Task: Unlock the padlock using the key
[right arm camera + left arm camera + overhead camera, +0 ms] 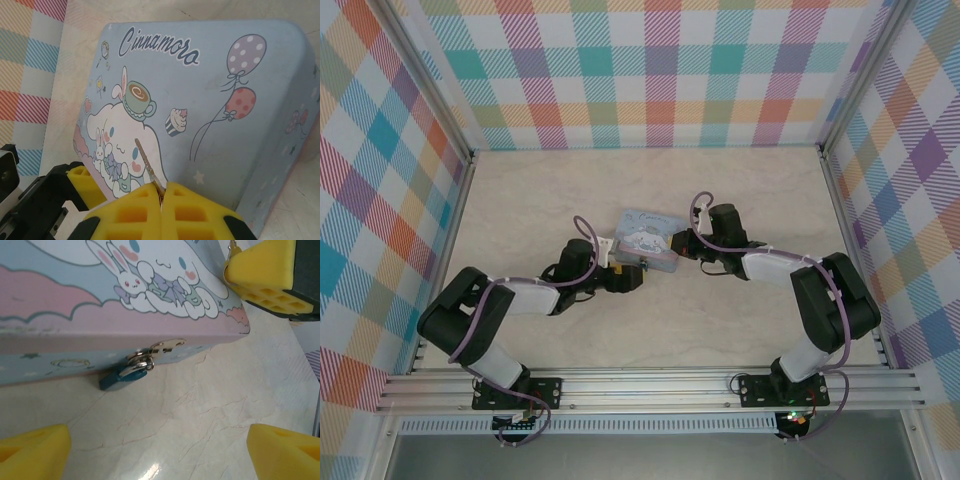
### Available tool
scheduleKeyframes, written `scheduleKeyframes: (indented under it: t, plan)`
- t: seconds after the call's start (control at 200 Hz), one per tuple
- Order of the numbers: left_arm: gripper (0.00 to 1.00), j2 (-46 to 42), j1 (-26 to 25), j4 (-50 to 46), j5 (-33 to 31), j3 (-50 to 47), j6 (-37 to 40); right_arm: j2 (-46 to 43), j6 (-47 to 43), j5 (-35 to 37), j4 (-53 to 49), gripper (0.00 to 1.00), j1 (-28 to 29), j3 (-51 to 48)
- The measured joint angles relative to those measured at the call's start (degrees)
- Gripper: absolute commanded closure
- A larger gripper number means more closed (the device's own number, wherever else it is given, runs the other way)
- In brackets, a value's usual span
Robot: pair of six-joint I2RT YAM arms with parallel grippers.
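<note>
Padlock (122,376) hangs shut on the tin (75,315), centre-left of the left wrist view, left gripper (160,452) spread wide below it (empty). Right gripper (161,194) clenches the key (146,161), bottom centre; inserting and turning remain.

A pastel-blue tin box (650,240) lies mid-table, its long side running from 10 to 4 o'clock. Its lid shows a white cartoon dog, a bunny, a cupcake, two balloons and "Cinnamoro". A silver hasp (167,346) sits on its front wall. The table (750,200) is pale and marble-patterned. Plaid walls (650,70) stand at 9, 12 and 3 o'clock, and an aluminium rail (650,385) runs at 6.
</note>
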Motion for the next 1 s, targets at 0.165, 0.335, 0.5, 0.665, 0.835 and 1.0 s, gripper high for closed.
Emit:
scheduleKeyframes:
  t: [0.165, 0.335, 0.5, 0.665, 0.835, 1.0]
  plan:
    - [0.14, 1.99, 0.00, 2.08, -0.07, 0.39, 0.02, -0.02, 0.72, 0.00, 0.70, 0.99, 0.50, -0.46]
    - [0.16, 4.44, 0.00, 5.05, -0.22, 1.01, 0.31, -0.17, 0.85, 0.02, 2.05, 0.98, 1.16, -1.22]
    - [0.18, 5.77, -0.02, 7.26, -0.92, 1.01, 1.81, -0.20, 0.85, 0.00, 2.73, 0.98, 1.16, -1.57]
    - [0.24, 7.54, -0.02, 8.74, -0.66, 1.16, 3.06, -0.20, 0.85, -0.02, 2.73, 0.98, 1.16, -1.57]
    - [0.28, 10.12, 0.00, 9.88, 0.15, 1.97, 3.28, -0.20, 0.83, -0.04, 2.73, 0.98, 1.16, -1.55]
    - [0.30, 11.47, 0.00, 11.80, 0.63, 2.27, 3.23, -0.20, 0.83, -0.04, 2.73, 0.98, 1.16, -1.57]
